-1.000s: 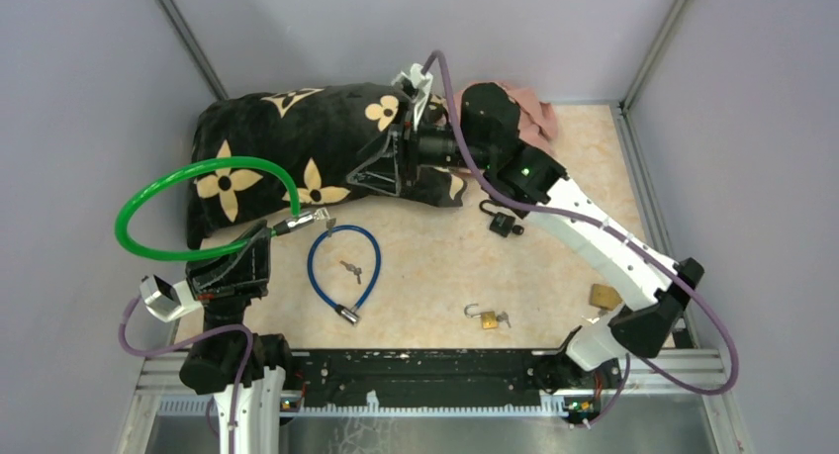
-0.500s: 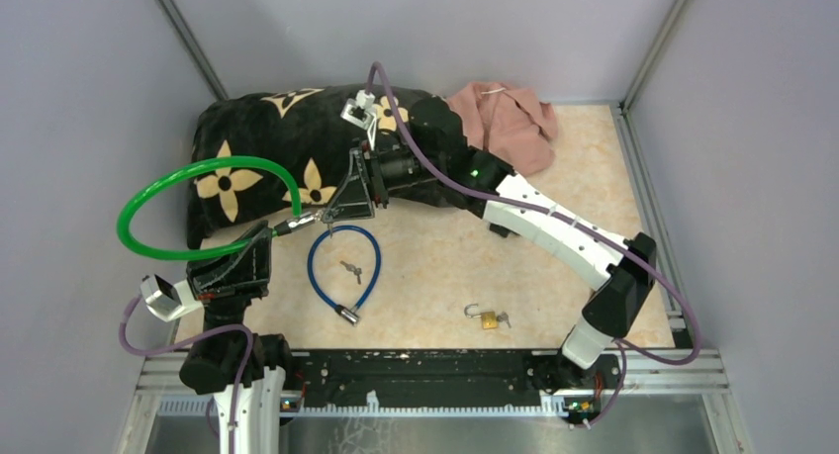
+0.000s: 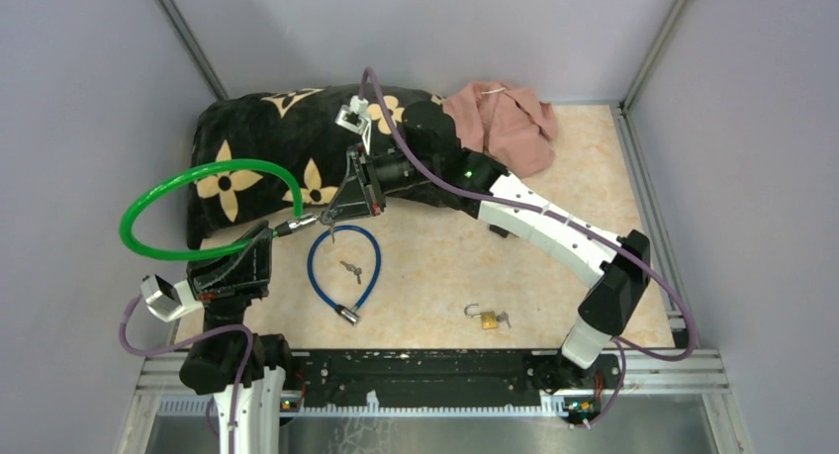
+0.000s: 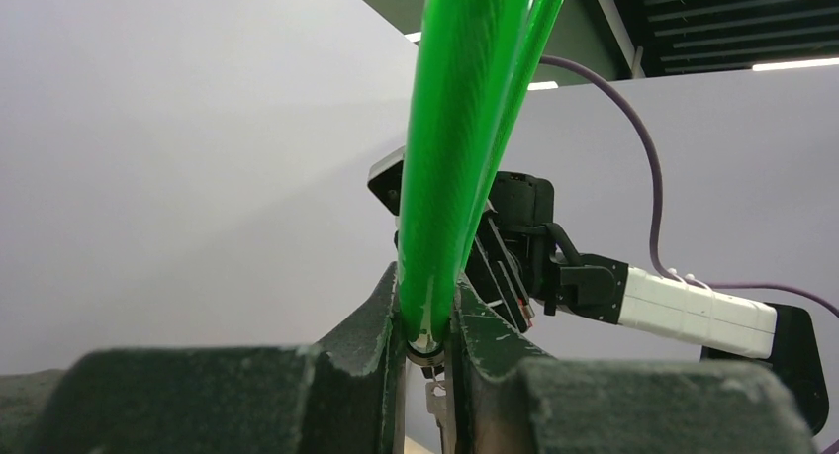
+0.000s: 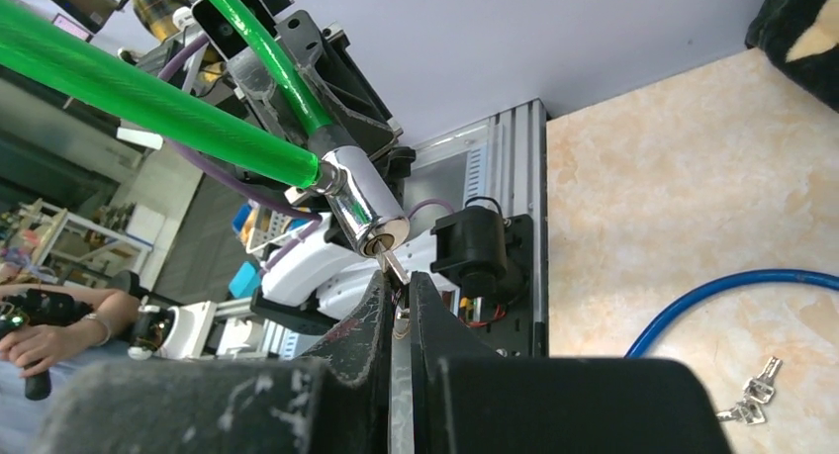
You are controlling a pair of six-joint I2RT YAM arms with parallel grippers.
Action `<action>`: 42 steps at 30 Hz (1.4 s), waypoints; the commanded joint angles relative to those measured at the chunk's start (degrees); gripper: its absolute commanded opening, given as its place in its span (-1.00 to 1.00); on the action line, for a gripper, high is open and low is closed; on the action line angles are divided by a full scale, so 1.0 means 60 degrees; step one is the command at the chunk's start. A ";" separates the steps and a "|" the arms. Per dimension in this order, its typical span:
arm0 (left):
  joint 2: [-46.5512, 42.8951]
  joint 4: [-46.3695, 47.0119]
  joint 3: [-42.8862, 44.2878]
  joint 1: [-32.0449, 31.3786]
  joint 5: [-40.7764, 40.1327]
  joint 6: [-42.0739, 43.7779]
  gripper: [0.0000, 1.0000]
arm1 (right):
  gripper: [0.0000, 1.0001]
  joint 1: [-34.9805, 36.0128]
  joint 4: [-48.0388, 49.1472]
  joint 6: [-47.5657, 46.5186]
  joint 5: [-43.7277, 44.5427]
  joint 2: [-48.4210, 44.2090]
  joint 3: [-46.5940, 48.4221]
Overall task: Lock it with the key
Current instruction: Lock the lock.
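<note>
Holding key (image 5: 394, 267) in green lock (image 3: 218, 163); blue cable (image 3: 375, 271), padlock (image 3: 488, 320) nr

Pincer (image 5: 401, 298) tight on key (image 5: 394, 268) in chrome lock cylinder (image 5: 364, 211)

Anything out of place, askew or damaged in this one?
Nothing looks damaged or spilled. Only clutter stands out: a black flowered blanket and a pink cloth lie heaped at the far edge of the table, and a small brass padlock lies near the front with its shackle open.
</note>
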 commanded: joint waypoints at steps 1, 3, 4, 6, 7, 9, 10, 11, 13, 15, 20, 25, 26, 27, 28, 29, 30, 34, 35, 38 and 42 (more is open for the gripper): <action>-0.0006 0.0023 0.0203 0.0028 -0.0061 -0.0260 -1.00 | -1.00 0.0323 0.0783 -0.0551 0.0013 -0.0453 0.0141; -0.0004 -0.0457 0.0189 0.0013 -0.0116 -0.0562 -1.00 | -1.00 0.0538 0.1244 -0.1195 0.0677 -0.0852 -0.0253; -0.0010 -0.0749 0.0188 0.0016 -0.0125 -0.0755 -1.00 | -1.00 0.0698 0.1441 -0.1661 0.1036 -0.1063 -0.0461; -0.0014 -0.1362 0.0153 -0.0002 -0.0136 -0.1101 -1.00 | -1.00 0.1137 0.1985 -0.2887 0.1748 -0.1524 -0.0987; -0.0002 -0.1589 0.0121 -0.0013 -0.0187 -0.1320 -1.00 | -1.00 0.1463 0.2178 -0.4137 0.2204 -0.1782 -0.1285; -0.0007 -0.1669 0.0053 -0.0016 -0.0090 -0.1656 -1.00 | -1.00 0.2162 0.2489 -0.6136 0.3437 -0.2199 -0.1895; -0.0013 -0.1488 0.0043 -0.0017 0.0061 -0.1664 -1.00 | -1.00 0.2516 0.2574 -0.6990 0.3952 -0.2329 -0.2133; -0.0015 -0.1240 0.0055 -0.0015 0.0281 -0.1660 -1.00 | -1.00 0.2773 0.2535 -0.7665 0.4307 -0.2366 -0.2181; -0.0004 -0.1097 0.0063 -0.0036 0.0611 -0.1725 -1.00 | -1.00 0.3149 0.2363 -0.8750 0.5005 -0.2394 -0.2205; 0.0072 -0.1576 0.0105 -0.0078 0.0770 -0.1919 -1.00 | -1.00 0.3398 0.2615 -0.9946 0.5538 -0.2570 -0.2589; 0.0479 -0.2139 0.0166 -0.0112 0.1452 -0.2328 -1.00 | -1.00 0.3810 0.4550 -1.2630 0.6660 -0.3021 -0.4012; 0.0596 -0.2410 0.0217 -0.0123 0.1852 -0.2059 -1.00 | -1.00 0.3924 0.4302 -1.3980 0.6997 -0.2835 -0.3868; 0.0596 -0.2427 0.0230 -0.0125 0.1855 -0.2035 -1.00 | -1.00 0.3927 0.4284 -1.3988 0.7015 -0.2834 -0.3854; 0.0572 -0.2405 0.0243 -0.0122 0.1861 -0.1933 -1.00 | -1.00 0.3927 0.4179 -1.3965 0.7036 -0.2831 -0.3826; 0.0560 -0.2380 0.0277 -0.0118 0.1845 -0.1746 -1.00 | -1.00 0.3914 0.4052 -1.3957 0.7090 -0.2847 -0.3807; 0.0518 -0.2351 0.0313 -0.0117 0.1786 -0.1521 -1.00 | -1.00 0.3883 0.3839 -1.3950 0.7089 -0.2861 -0.3804; 0.0450 -0.2330 0.0363 -0.0117 0.1605 -0.1167 -1.00 | -1.00 0.3744 0.3481 -1.3892 0.7016 -0.2882 -0.3802; -0.0012 -0.2482 0.0636 -0.0126 0.0057 0.0605 -1.00 | -1.00 0.2428 0.2253 -1.2597 0.6253 -0.3336 -0.4317; -0.0013 -0.2461 0.0773 -0.0155 -0.0164 0.1390 -1.00 | -1.00 0.2192 0.2310 -1.2392 0.6356 -0.3576 -0.4759; -0.0008 -0.2101 0.0894 -0.0237 -0.0811 0.2332 -1.00 | -1.00 0.1679 0.2759 -1.1816 0.6797 -0.4506 -0.6234; -0.0011 -0.1557 0.0745 -0.0237 -0.0390 0.2136 -1.00 | -1.00 0.1223 0.3214 -1.0812 0.7219 -0.5781 -0.7768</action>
